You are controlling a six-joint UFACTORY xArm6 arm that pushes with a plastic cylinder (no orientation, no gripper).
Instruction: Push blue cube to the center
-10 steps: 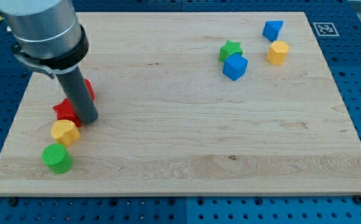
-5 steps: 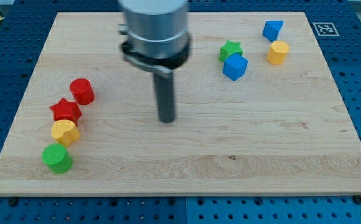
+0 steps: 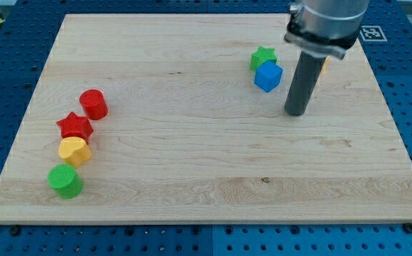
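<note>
The blue cube (image 3: 268,76) sits at the view's upper right on the wooden board (image 3: 192,178), touching a green star (image 3: 263,57) just above it. My tip (image 3: 295,112) is to the right of and below the blue cube, a short gap away, not touching it. The arm's body hides the blue block and most of the yellow block that lie at the view's top right.
At the view's left, a red cylinder (image 3: 93,104), a red star (image 3: 74,127), a yellow block (image 3: 74,151) and a green cylinder (image 3: 65,181) form a line running down. A marker tag (image 3: 373,33) sits off the board's top right corner.
My tip has swept from the red blocks at the left, across the board's middle, to just right of the blue cube. No block has moved.
</note>
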